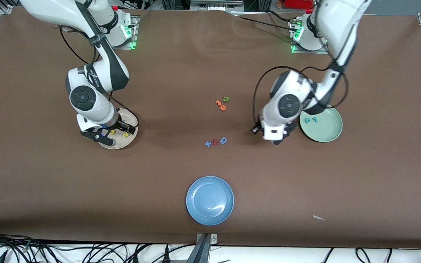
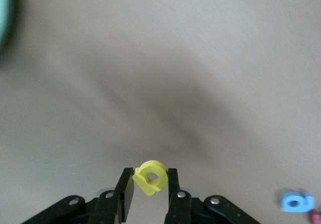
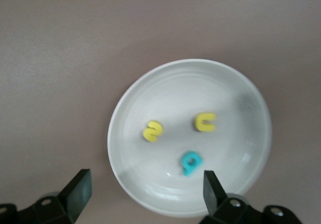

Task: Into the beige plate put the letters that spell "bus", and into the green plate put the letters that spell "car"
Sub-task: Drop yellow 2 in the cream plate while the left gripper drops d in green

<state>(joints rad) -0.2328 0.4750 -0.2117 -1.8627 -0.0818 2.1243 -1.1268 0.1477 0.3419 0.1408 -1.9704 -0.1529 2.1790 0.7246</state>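
Observation:
The beige plate (image 3: 251, 103) (image 1: 131, 138) holds a yellow s (image 3: 153, 131), a yellow u (image 3: 205, 122) and a teal b (image 3: 191, 162). My right gripper (image 3: 145, 185) (image 1: 111, 132) hangs open just above this plate with nothing between its fingers. The green plate (image 1: 329, 133), at the left arm's end, holds a teal c (image 1: 308, 120) and a teal r (image 1: 315, 119). My left gripper (image 2: 150, 184) (image 1: 274, 140) is shut on the yellow a (image 2: 150, 178). It is over bare table beside the green plate (image 2: 4, 13), on the plate's middle-of-table side.
In the table's middle lie an olive-green u (image 1: 226, 99) with orange pieces (image 1: 220, 105). Nearer the camera are a blue x (image 1: 208, 144), a red piece (image 1: 215, 142) and a blue rounded letter (image 1: 223, 140) (image 2: 297, 202). A blue plate (image 1: 209, 210) sits nearest the camera.

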